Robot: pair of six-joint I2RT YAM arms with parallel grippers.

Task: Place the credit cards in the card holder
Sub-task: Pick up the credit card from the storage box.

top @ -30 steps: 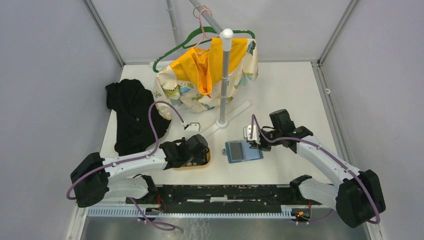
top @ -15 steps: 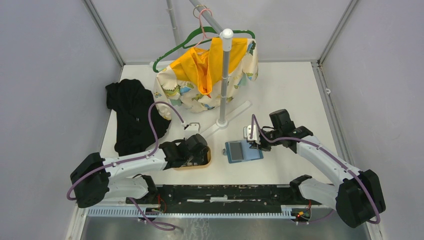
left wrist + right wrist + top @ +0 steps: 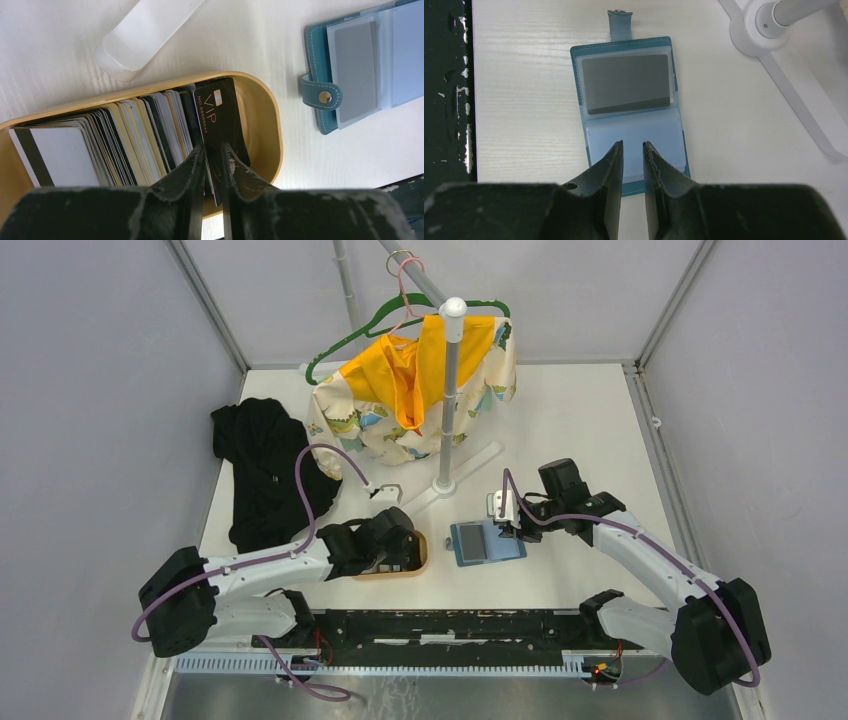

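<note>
One VIP card (image 3: 220, 117) — unseen from above — sits between left pincer's closing fingers; right pincer (image 3: 632, 146): empty.

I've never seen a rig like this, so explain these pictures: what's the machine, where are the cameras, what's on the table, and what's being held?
Two robot arms are bolted at a table's near edge. One picture looks down from above; the other two come from cameras on each wrist. The left gripper is closing on a black VIP card in a tan tray full of cards. The right gripper sits over the open teal card holder, jaws partly open; they grip nothing. A black cloth and a yellow garment on a stand sit behind.
</note>
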